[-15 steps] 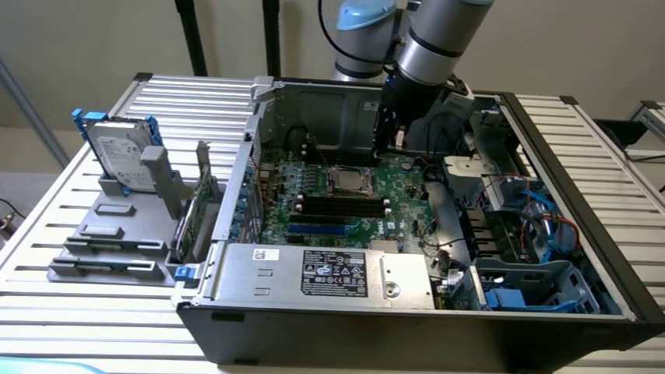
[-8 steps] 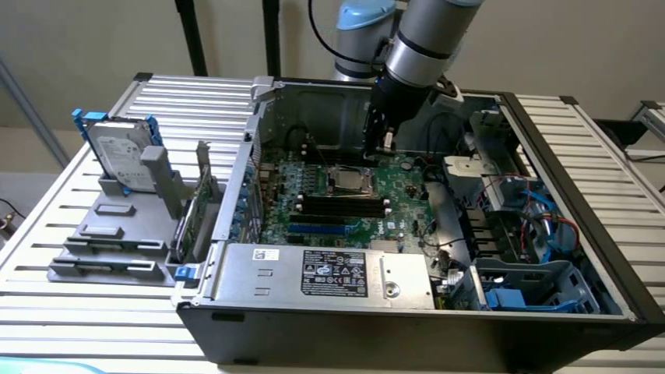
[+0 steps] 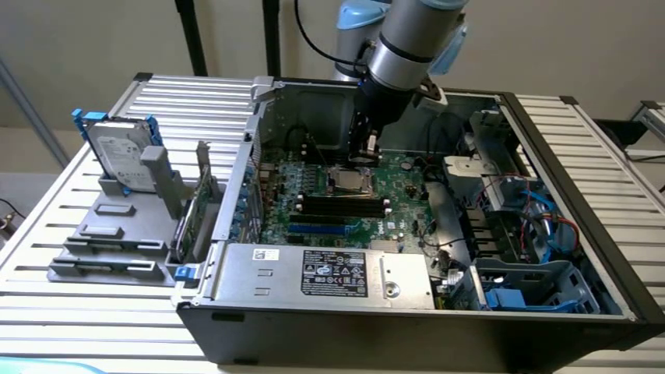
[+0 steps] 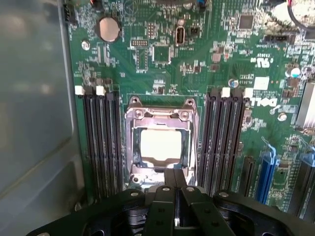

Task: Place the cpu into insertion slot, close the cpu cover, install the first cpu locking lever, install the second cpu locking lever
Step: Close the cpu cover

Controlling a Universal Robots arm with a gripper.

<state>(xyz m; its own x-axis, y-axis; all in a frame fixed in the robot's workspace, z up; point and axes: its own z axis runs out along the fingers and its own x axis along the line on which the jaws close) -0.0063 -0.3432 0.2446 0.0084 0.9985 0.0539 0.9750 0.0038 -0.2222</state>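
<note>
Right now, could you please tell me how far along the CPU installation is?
Done: the cpu sits in the insertion slot, and the cpu cover looks to lie flat over it, framing the chip. In hand: the shut claw is at the cover's edge, holding nothing I can see. Left: both locking levers; I cannot tell whether either is latched.

My fingers (image 4: 170,178) are hiding 1 edge of the cpu cover (image 4: 160,114); my arm (image 3: 410,47) is getting cut off in the exterior view.

Arm (image 3: 400,54) steeply downward, jaws tight together
</note>
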